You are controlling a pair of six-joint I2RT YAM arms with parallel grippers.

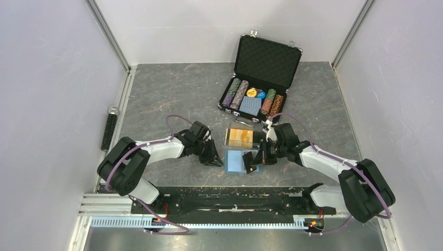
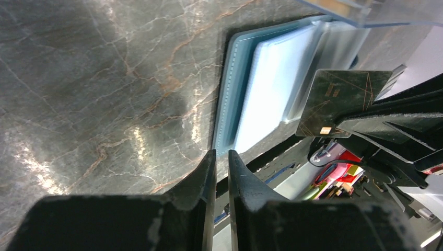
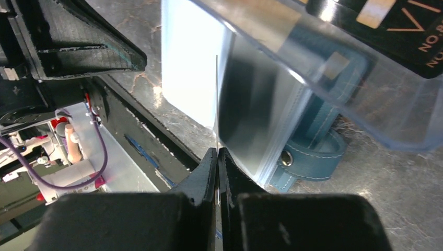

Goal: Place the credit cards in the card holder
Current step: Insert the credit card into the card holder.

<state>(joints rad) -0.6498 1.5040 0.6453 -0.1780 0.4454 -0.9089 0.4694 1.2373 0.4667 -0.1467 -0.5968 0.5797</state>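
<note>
The teal-blue card holder (image 1: 235,162) lies open on the table, its pale blue pockets (image 2: 271,83) facing up and its snap tab (image 3: 313,157) on the table. My right gripper (image 3: 217,151) is shut on a black credit card (image 2: 345,102), seen edge-on in the right wrist view, which it holds upright over the holder's right half. My left gripper (image 2: 222,154) hovers just off the holder's near-left corner, jaws a thin gap apart with nothing between them. An orange-gold credit card (image 1: 239,137) rests in a clear box behind the holder.
The clear plastic box (image 3: 339,78) stands just behind the holder's far edge, with another dark card (image 3: 407,26) at it. A black metal-edged case (image 1: 267,57) with poker chips and a blue deck stands open at the back. The arm-mount rail (image 1: 209,201) runs along the near edge.
</note>
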